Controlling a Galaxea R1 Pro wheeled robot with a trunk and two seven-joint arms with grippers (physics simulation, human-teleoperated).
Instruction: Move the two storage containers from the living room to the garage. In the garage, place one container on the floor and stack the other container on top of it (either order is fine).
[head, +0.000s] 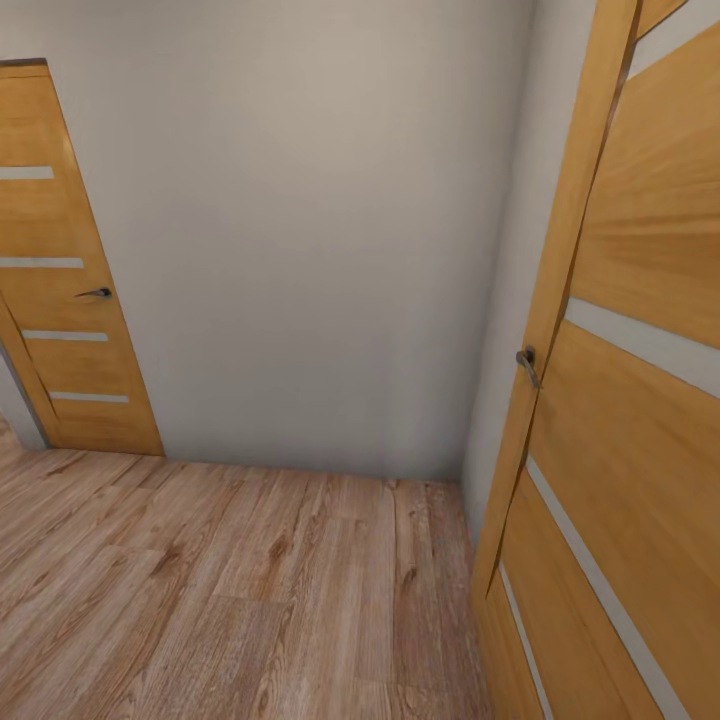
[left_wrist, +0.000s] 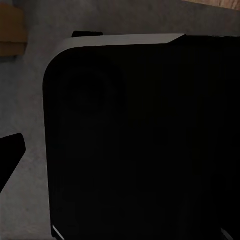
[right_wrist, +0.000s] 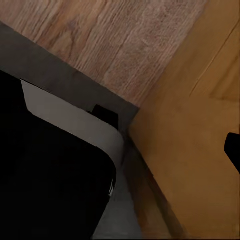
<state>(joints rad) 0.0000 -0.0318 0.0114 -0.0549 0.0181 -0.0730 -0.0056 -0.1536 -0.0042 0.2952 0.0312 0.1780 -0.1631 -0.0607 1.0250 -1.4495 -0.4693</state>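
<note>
While indoors — plank floor, grey wall.

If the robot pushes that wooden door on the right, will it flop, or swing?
The open door would probably swing stiffly as one piece, since it looks like a solid wooden slab with pale inset strips. It likely feels heavy for a push, being tall and thick-edged. Its lever handle should give a surer grip than the smooth face.

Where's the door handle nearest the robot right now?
In the head view, the grey lever handle sits on the wooden door at right, beside the white wall.
</note>
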